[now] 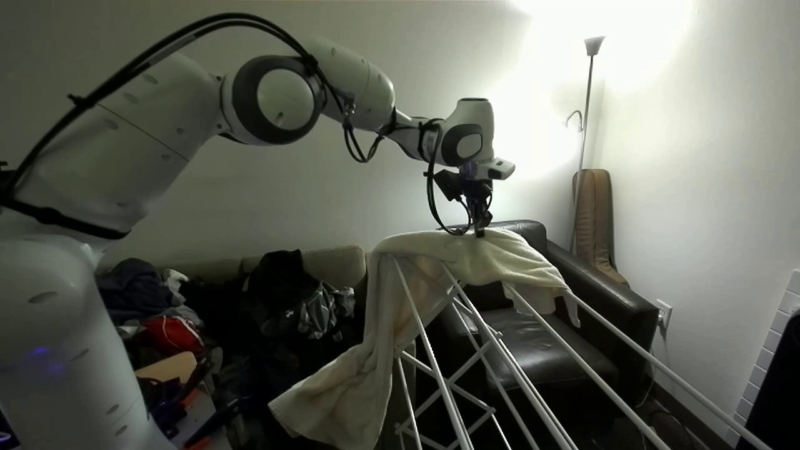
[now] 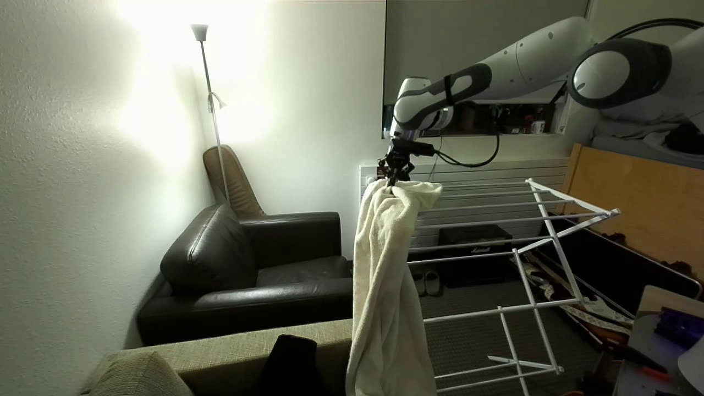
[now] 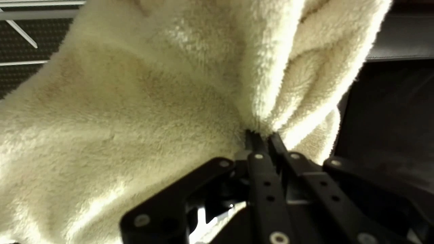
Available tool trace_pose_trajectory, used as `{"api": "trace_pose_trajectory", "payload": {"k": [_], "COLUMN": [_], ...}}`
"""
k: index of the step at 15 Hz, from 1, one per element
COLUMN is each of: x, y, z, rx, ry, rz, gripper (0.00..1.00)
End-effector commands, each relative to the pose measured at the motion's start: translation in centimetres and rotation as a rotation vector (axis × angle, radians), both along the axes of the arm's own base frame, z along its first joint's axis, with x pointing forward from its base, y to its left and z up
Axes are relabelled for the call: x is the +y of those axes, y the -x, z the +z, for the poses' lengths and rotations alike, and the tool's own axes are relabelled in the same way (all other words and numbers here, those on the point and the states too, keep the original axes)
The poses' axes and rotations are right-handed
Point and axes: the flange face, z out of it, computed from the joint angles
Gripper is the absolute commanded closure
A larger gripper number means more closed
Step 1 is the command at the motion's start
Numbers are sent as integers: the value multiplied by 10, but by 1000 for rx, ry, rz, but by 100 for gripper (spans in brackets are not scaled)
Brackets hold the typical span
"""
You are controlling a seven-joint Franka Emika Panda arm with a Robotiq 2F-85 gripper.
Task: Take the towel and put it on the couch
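Note:
The towel, a large cream cloth, hangs over the end of the white drying rack, with a long part hanging down one side. It also shows in an exterior view and fills much of the wrist view. My gripper points down at the top of the towel. In the wrist view its fingertips are nearly together with bunched cloth pinched between them. A dark leather couch stands behind the rack, and a beige couch stands beside it.
Dark and coloured clothes lie piled on the beige couch. A floor lamp and a brown case stand in the corner. The rack's bars extend away from the towel. A small table with tools stands near the robot base.

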Motion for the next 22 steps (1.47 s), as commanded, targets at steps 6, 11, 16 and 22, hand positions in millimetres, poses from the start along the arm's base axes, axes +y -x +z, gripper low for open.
{"api": "trace_pose_trajectory", "payload": {"k": [6,11,16,22], "x": [74,134,177,228], "y": [11,17,27,36], "z": [105,126,129,118], "rx": [12,57,105,173], "ry": [9,-4,-1,3], "rz": [141,251,358,579], "gripper": [94,94,94,94]}}
